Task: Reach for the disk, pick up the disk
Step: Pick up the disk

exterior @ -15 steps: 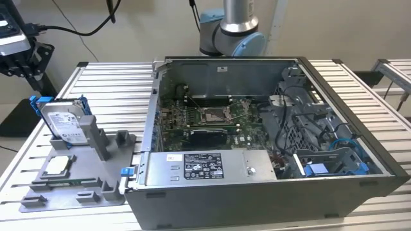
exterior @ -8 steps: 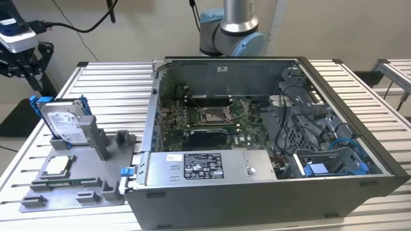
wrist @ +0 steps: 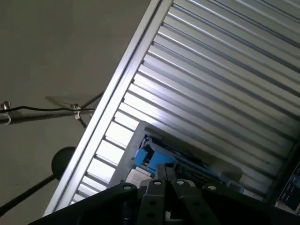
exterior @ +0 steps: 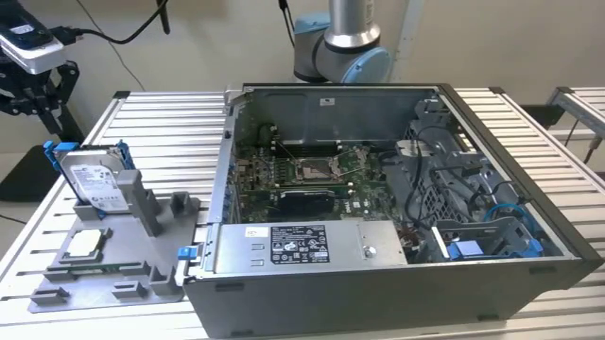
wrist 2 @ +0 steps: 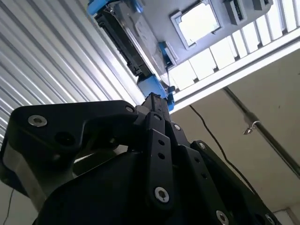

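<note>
The disk [exterior: 95, 182] is a silver hard drive with a white label in a bright blue frame. It stands tilted in a slot of the grey fixture [exterior: 104, 294] at the exterior view's left. My gripper [exterior: 33, 88] hangs above and behind it near the table's far left corner, apart from it, with the fingers looking shut and nothing between them. In the second wrist view the disk [wrist 2: 126, 35] lies beyond the fingertips [wrist 2: 154, 101]. In the first wrist view the disk [wrist: 187, 161] shows just past the gripper [wrist: 165, 182].
An open computer case [exterior: 397, 290] takes up the middle and right of the slatted metal table [exterior: 161, 120], with a blue bay piece [exterior: 468, 249] inside. A small square silver chip [exterior: 81, 244] lies on the fixture in front of the disk. Cables hang behind the gripper.
</note>
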Tool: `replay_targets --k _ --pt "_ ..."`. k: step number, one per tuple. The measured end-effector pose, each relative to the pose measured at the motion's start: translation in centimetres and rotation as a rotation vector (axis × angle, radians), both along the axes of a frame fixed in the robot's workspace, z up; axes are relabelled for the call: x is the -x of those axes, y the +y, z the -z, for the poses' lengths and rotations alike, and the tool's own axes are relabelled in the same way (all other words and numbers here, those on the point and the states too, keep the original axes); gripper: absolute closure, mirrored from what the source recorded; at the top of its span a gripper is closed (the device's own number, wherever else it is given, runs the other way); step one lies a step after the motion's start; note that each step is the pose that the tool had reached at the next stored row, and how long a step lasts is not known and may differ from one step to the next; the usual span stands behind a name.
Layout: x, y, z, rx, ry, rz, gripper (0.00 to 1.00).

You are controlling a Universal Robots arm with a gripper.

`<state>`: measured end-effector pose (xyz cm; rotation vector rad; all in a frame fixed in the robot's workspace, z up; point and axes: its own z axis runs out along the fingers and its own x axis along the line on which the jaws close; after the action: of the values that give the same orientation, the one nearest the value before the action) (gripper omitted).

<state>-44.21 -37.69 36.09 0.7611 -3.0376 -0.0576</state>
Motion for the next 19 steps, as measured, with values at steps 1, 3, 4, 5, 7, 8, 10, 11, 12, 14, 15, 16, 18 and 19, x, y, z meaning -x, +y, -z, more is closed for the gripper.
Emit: replay_targets --k 1,3,4,5,7,8,10,11,12,14,15,16,18,19 --pt "0.0 0.0 0.0 -0.0001 0.0 -0.018 1.0" --pt "0.0 0.01 0.0 -0.0001 0.0 -0.054 1.0" --pt "0.0 0.01 0.0 0.0 0.0 -0.073 1.0" --pt "0.0 0.01 0.0 0.0 0.0 -0.091 1.0" --pt "0.0 0.01 0.0 0.0 0.0001 -0.127 1.0" --pt "0.0 0.01 0.0 0.0 0.0001 -0.145 1.0" --pt "0.0 0.01 0.0 0.0 0.0 -0.183 1.0" --pt "0.0 0.01 0.0 0.0 0.0 -0.202 1.0" --pt "0.0 0.01 0.0 0.0 0.0 -0.22 1.0" --pt "0.0 0.01 0.0 0.0 0.0 -0.257 1.0" --pt "0.0 0.01 0.0 0.0 0.0 -0.274 1.0" --pt "0.0 0.01 0.0 -0.0001 -0.0001 -0.292 1.0" --pt "0.0 0.01 0.0 0.0 -0.0002 -0.328 1.0" --pt "0.0 0.01 0.0 0.0 -0.0002 -0.346 1.0"
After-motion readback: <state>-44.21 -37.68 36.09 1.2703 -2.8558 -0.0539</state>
